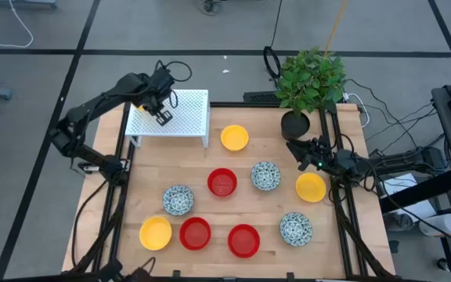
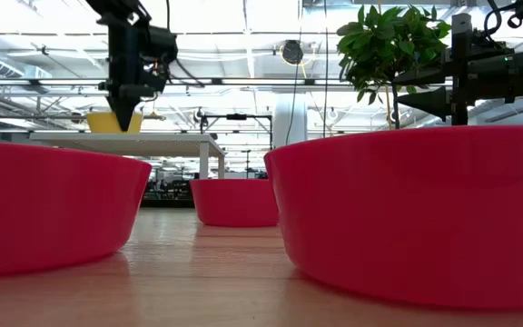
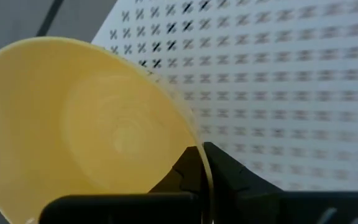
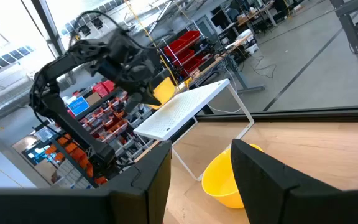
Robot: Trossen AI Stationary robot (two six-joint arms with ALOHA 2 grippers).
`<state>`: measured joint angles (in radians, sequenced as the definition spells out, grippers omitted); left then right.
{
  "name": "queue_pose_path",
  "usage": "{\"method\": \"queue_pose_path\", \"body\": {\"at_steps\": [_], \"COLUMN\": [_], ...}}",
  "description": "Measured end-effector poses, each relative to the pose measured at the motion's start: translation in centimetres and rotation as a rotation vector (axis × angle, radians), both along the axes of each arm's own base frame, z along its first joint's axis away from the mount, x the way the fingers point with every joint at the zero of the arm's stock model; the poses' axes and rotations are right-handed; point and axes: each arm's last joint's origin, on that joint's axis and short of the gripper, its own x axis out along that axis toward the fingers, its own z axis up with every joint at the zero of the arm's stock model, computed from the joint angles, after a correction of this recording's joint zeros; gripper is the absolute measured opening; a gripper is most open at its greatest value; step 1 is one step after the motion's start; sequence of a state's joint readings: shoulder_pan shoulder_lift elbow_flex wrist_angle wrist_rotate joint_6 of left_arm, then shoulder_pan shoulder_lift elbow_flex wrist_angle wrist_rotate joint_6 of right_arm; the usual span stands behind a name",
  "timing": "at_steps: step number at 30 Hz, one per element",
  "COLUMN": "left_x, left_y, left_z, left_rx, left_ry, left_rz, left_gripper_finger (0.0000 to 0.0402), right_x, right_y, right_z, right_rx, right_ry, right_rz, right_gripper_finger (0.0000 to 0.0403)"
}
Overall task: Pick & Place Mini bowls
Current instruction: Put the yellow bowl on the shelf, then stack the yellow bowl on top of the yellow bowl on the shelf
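The left pincer (image 1: 163, 117) hangs over the white perforated rack (image 1: 186, 110) at the back left of the table (image 1: 249, 168), closed on the rim of a yellow bowl (image 3: 86, 124). In the left wrist view the bowl is tipped on edge, one finger (image 3: 229, 177) against the outside of its wall, with the rack's hole pattern filling the background right behind it. So the rack top lies straight beneath the held bowl, and the coming move looks like a short drop downward, not a sideways reach. In the low view the bowl's yellow edge (image 2: 114, 122) sits just above the rack surface; whether it touches yet I cannot tell.

The right pincer (image 1: 300, 149) waits near the black plant pot (image 1: 294, 124) at the right side of the table, fingers spread and empty, with a second yellow bowl (image 4: 225, 180) on the table just ahead of them.

The other bowls stay on the table: yellow ones (image 1: 155, 233), red ones (image 1: 222, 182) and speckled ones (image 1: 265, 175). The bowls in the front left group lie nearer the left arm, so the left pincer would have to come well back toward the front for them.
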<state>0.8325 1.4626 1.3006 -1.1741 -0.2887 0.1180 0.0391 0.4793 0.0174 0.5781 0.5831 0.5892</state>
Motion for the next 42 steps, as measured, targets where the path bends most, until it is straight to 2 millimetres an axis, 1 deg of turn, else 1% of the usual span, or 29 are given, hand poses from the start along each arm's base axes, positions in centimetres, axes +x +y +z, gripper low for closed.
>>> {"method": "queue_pose_path", "body": {"at_steps": [3,7,12,15,18,22,25,29,32,34,36,38,40,42], "left_x": [-0.2,-0.4,-0.4,-0.5,-0.5,-0.7,-1.2,-1.8,-2.2,-2.3,-2.3,-2.0,-1.4,-0.4], "left_y": [1.0,1.8,1.9,1.9,1.7,1.1,0.5,-0.8,-2.5,-3.7,-5.2,-6.7,-8.2,-9.8], "left_z": [-0.9,-1.6,-1.6,-1.5,-1.2,-0.5,0.5,2.1,3.7,4.6,5.5,6.4,7.0,7.6], "left_rx": [-0.027,-0.047,-0.040,-0.024,-0.018,0.005,0.046,0.102,0.152,0.171,0.168,0.128,0.060,-0.014], "left_ry": [0.027,0.045,0.045,0.046,0.044,0.030,0.019,-0.026,-0.079,-0.135,-0.234,-0.377,-0.525,-0.643], "left_rz": [0.023,0.036,0.057,0.076,0.070,0.058,0.062,0.053,0.026,0.001,-0.026,-0.037,-0.048,-0.096], "left_gripper_finger": [0.0019,0.0036,0.0041,0.0055,0.0081,0.0130,0.0168,0.0205,0.0218,0.0219,0.0218,0.0213,0.0208,0.0201], "right_x": [0.0,0.0,0.0,0.0,0.0,0.0,0.0,0.0,0.0,0.0,0.0,0.0,0.0,0.0], "right_y": [0.0,0.0,0.0,0.0,0.0,0.0,0.0,0.0,0.0,0.0,0.0,0.0,0.0,0.0], "right_z": [0.0,0.0,0.0,0.0,0.0,0.0,0.0,0.0,0.0,0.0,0.0,0.0,0.0,0.0], "right_rx": [0.000,0.000,0.000,-0.001,-0.002,-0.004,-0.005,-0.005,-0.005,-0.005,-0.006,-0.006,-0.006,-0.008], "right_ry": [0.000,-0.001,0.000,0.000,0.001,0.003,0.004,0.004,0.003,0.003,0.003,0.004,0.004,0.005], "right_rz": [-0.001,-0.001,-0.001,-0.001,-0.001,-0.001,-0.001,-0.001,-0.001,-0.001,-0.002,-0.001,-0.002,-0.002], "right_gripper_finger": [0.0155,0.0155,0.0155,0.0155,0.0155,0.0155,0.0155,0.0155,0.0155,0.0155,0.0155,0.0155,0.0155,0.0155]}}
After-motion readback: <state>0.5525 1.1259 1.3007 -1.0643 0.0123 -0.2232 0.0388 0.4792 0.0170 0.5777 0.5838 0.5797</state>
